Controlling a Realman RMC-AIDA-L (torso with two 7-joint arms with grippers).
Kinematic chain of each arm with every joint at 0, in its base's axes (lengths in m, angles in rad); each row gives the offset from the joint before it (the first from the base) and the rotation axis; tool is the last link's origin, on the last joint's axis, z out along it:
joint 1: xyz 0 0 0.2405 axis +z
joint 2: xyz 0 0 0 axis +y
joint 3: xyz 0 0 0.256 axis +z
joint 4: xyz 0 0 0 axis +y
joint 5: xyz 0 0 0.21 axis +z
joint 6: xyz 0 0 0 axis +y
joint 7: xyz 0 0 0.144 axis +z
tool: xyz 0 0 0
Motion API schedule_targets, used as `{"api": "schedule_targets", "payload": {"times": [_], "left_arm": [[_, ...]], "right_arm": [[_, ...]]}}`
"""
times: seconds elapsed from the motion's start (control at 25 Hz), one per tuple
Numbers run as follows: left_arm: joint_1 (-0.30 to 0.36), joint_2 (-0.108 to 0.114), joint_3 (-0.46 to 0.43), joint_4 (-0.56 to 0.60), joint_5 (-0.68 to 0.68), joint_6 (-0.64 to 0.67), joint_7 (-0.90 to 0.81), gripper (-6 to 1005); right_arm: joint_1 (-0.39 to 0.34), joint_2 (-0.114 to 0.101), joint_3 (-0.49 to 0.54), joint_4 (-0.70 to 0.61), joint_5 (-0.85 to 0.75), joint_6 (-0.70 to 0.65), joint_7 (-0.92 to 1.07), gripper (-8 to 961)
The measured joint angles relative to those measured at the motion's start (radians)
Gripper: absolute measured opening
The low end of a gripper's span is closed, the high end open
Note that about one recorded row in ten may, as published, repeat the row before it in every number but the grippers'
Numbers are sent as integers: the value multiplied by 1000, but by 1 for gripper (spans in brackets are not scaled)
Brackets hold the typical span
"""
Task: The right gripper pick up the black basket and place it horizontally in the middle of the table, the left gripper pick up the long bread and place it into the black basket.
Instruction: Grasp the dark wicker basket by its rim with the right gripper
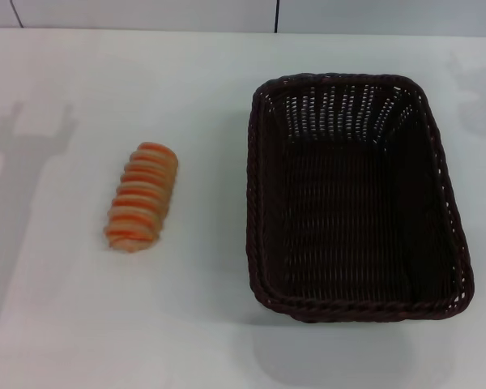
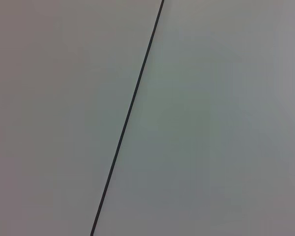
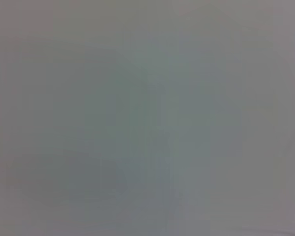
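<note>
The black basket point(image 1: 352, 198) stands on the white table point(image 1: 202, 324) at the right in the head view, its long side running front to back, and it holds nothing. The long bread point(image 1: 142, 197) lies on the table to the left of the basket, apart from it. Neither gripper shows in any view. The left wrist view shows only a plain grey surface with a thin dark line point(image 2: 128, 118). The right wrist view shows only a plain grey surface.
The table's far edge point(image 1: 227, 31) runs along the top of the head view, with a pale wall behind it. An arm's shadow point(image 1: 24, 162) falls on the table at the far left.
</note>
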Motion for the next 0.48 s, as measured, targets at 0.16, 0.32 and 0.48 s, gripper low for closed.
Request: {"api": "schedule_targets", "payload": {"times": [0.16, 0.32, 0.48], "left_arm": [[0, 0, 0, 0, 0, 10, 0, 865], [0, 0, 0, 0, 0, 18, -1, 865], [0, 0, 0, 0, 0, 26, -1, 864]], "right_arm": [[0, 0, 38, -76, -5, 157, 3, 725], [5, 0, 71, -161, -11, 339, 4, 725], [11, 0, 104, -252, -12, 513, 26, 725]]}}
